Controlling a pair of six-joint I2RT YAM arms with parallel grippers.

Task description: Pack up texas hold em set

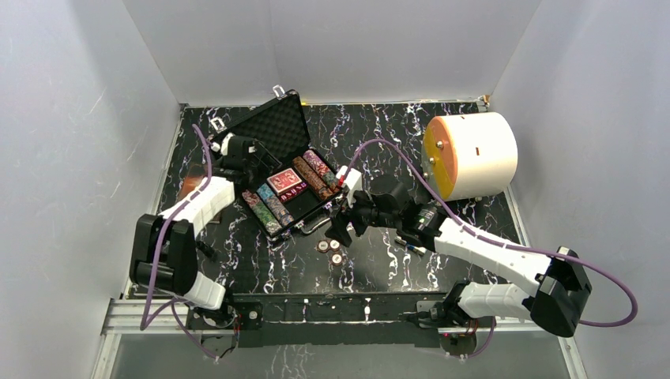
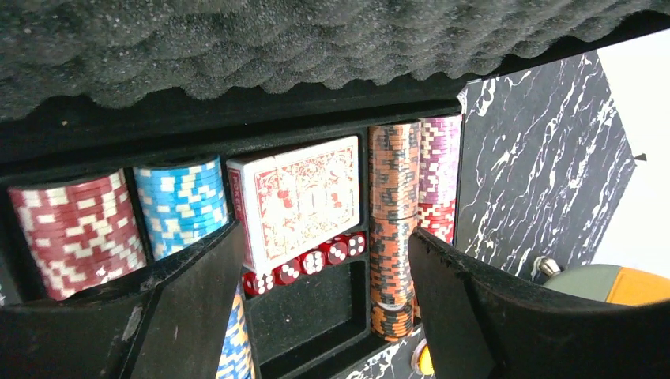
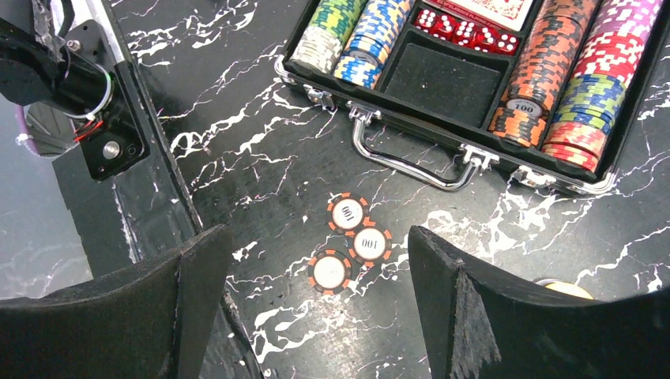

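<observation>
Nearest the left wrist lens: left gripper (image 2: pixel 320 246) spread wide, gripping nothing, over the open case (image 2: pixel 237 130) (red deck (image 2: pixel 304 197), dice (image 2: pixel 308 264), chip rows (image 2: pixel 393 205) inside). From the right wrist: right gripper (image 3: pixel 316 237) likewise apart, empty, above 3 loose chips (image 3: pixel 369 245) just beside the case handle (image 3: pixel 411 163). From above: sits left of table (image 1: pixel 395 268) centre, lid (image 1: pixel 272 130) up.

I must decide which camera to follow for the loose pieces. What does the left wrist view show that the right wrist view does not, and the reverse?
Only the left wrist view shows the foam lid lining. Only the right wrist view shows the three loose chips lying on the table, and the case handle. Both views show the red dice, the orange chip row and the empty compartment.
</observation>
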